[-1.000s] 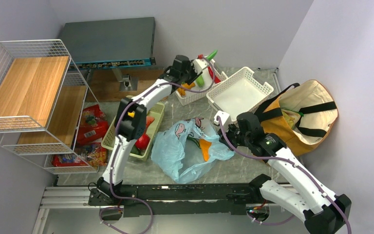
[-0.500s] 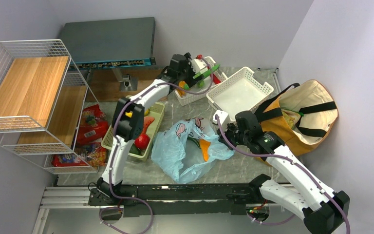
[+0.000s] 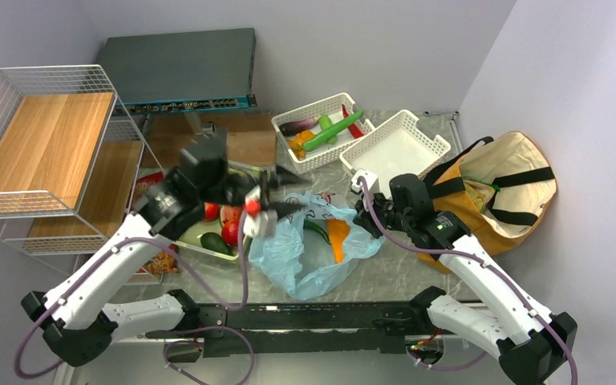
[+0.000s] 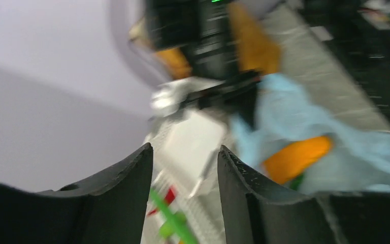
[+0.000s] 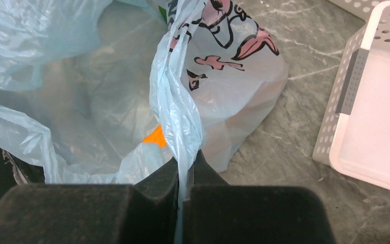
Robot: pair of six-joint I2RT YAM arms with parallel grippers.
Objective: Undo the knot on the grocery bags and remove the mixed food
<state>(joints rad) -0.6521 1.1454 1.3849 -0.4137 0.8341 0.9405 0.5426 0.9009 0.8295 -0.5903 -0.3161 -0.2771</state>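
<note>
worktop [image 3: 401, 265]: bag near front edge | tote [image 3: 521, 172]: far right, mouth open | bag [image 3: 289, 249]: centre, between tools | right tool [image 5: 185, 165]: pinching bag's twisted handle | left tool [image 4: 185, 168]: spread, empty, at bag's left edge | carrot [image 3: 337, 239]: inside bag

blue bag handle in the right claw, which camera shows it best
Right wrist: the twisted blue bag handle runs into the shut right claw. Top external shows the bag, but the claw hides the pinch. Left wrist gives only a blurred view of the right claw at the bag.
</note>
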